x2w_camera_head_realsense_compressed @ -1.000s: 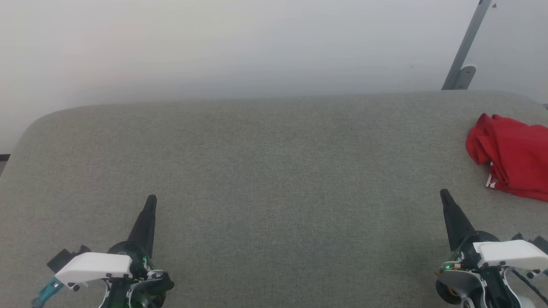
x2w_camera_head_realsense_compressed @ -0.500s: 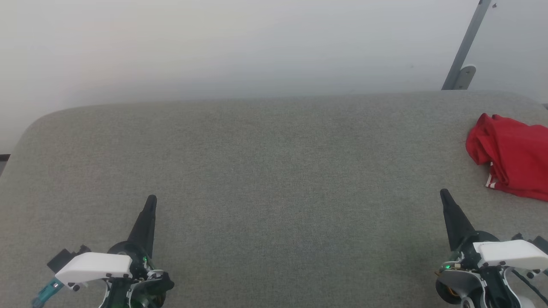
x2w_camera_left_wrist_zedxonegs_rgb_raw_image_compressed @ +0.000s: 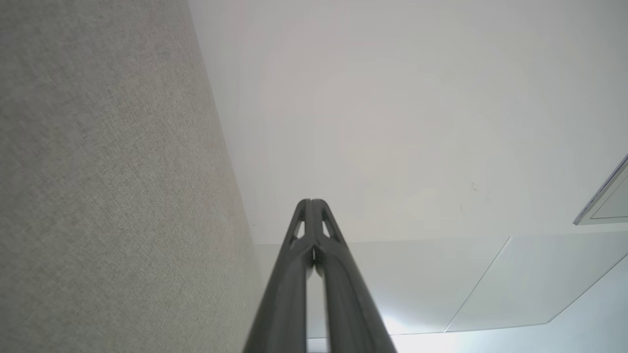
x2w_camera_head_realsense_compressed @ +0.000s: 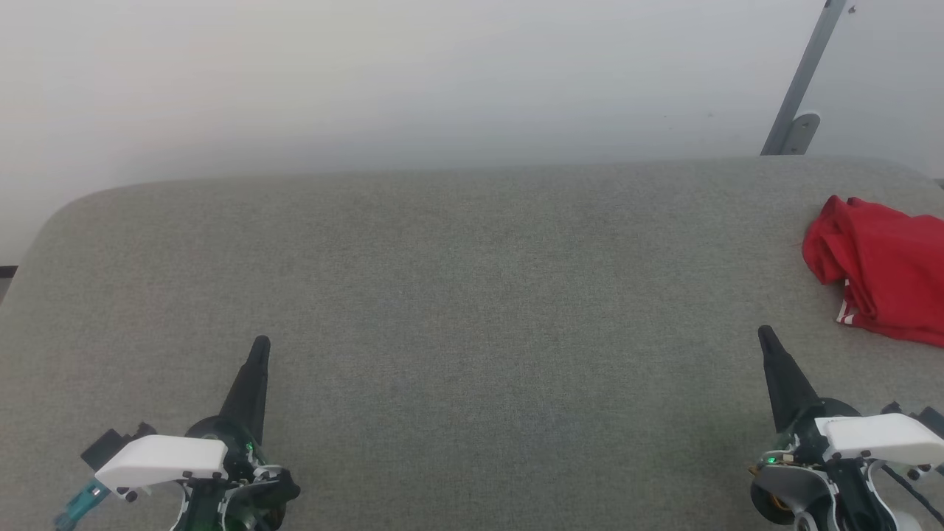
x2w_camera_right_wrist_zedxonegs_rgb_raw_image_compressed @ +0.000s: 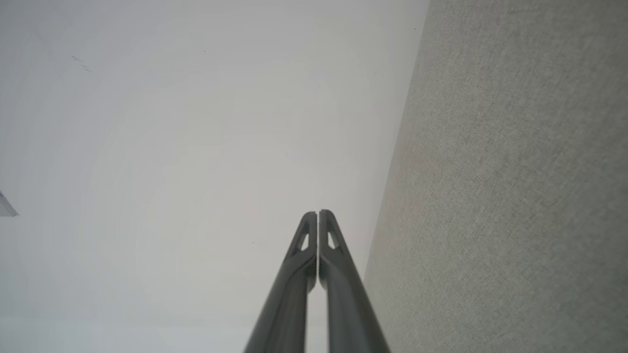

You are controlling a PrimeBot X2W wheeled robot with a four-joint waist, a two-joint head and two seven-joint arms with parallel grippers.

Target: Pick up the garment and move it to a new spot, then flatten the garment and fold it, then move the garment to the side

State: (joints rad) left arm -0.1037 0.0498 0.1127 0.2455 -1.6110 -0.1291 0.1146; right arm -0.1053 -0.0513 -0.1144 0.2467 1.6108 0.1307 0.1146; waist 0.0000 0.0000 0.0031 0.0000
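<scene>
The garment [x2w_camera_head_realsense_compressed: 881, 269], bright red with a bit of white-and-red stripe trim at its near edge, lies crumpled at the far right of the grey fabric surface [x2w_camera_head_realsense_compressed: 457, 295], partly cut off by the picture's edge. My left gripper [x2w_camera_head_realsense_compressed: 260, 344] rests at the lower left, shut and empty, far from the garment. My right gripper [x2w_camera_head_realsense_compressed: 765, 332] sits at the lower right, shut and empty, a short way in front and to the left of the garment. In the wrist views, the left gripper [x2w_camera_left_wrist_zedxonegs_rgb_raw_image_compressed: 311, 201] and the right gripper [x2w_camera_right_wrist_zedxonegs_rgb_raw_image_compressed: 318, 212] both have their fingers pressed together.
A pale wall [x2w_camera_head_realsense_compressed: 413, 81] rises behind the surface's far edge. A grey metal bracket [x2w_camera_head_realsense_compressed: 800, 96] leans against the wall at the back right. The surface's left corner is rounded [x2w_camera_head_realsense_compressed: 59, 214].
</scene>
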